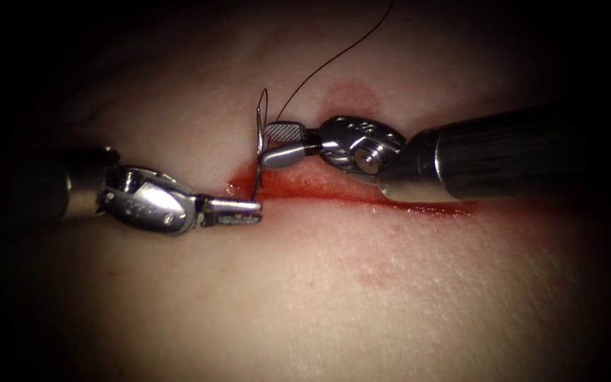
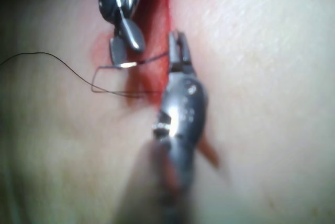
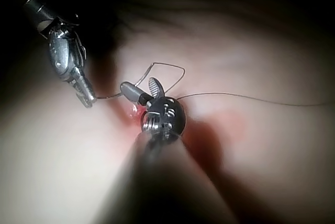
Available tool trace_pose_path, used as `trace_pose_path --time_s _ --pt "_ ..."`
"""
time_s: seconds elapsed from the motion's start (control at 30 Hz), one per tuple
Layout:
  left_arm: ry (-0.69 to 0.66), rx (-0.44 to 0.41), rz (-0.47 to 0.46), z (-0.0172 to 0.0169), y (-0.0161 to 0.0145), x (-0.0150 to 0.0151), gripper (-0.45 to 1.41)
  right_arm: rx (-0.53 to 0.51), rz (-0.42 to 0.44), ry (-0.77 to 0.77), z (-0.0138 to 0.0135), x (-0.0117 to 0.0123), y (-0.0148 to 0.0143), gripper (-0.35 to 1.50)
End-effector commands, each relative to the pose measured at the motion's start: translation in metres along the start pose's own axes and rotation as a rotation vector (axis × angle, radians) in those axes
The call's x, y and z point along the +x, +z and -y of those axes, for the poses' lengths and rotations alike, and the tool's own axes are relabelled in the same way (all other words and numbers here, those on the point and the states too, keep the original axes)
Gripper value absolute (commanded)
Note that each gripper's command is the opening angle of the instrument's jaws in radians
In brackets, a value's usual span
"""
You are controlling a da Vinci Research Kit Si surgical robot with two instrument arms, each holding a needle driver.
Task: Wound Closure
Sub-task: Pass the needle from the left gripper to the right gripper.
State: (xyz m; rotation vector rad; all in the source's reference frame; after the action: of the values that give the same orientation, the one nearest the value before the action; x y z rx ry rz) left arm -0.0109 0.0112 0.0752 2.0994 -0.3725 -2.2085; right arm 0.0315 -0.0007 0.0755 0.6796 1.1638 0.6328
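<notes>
— Starting at the left: what has the left claw (image 1: 247,211) got?
— It's clenched on the needle (image 1: 259,152) near its lower end, at the cut's (image 1: 362,194) left end.
— And the right claw (image 1: 274,144)?
— Spread apart, just short of the needle, gripping nothing. The thread (image 1: 334,55) trails up over the tissue (image 1: 334,297). Whether the needle enters the tissue, I can't tell.

At the left of the endoscope frame, the left tool (image 1: 238,211) is polished silver: a rounded wrist housing with small engraved marks and slim, flat jaws. From the right comes the right tool (image 1: 277,145), with a dark, faintly streaked shaft, a shiny clevis with a round pivot pin, and cross-hatched jaw faces.
</notes>
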Motion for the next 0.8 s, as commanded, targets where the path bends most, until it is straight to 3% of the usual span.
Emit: trace_pose_path --time_s 0.03,0.8 --pt "0.005 -0.001 -0.002 -0.0003 0.0005 -0.0006 -0.35 0.005 0.001 0.006 -0.0002 -0.0004 0.0008 1.30" --pt "0.011 -0.011 0.001 -0.0005 0.0003 -0.0002 -0.35 0.020 0.001 0.009 -0.0003 -0.0003 0.0021 1.28"
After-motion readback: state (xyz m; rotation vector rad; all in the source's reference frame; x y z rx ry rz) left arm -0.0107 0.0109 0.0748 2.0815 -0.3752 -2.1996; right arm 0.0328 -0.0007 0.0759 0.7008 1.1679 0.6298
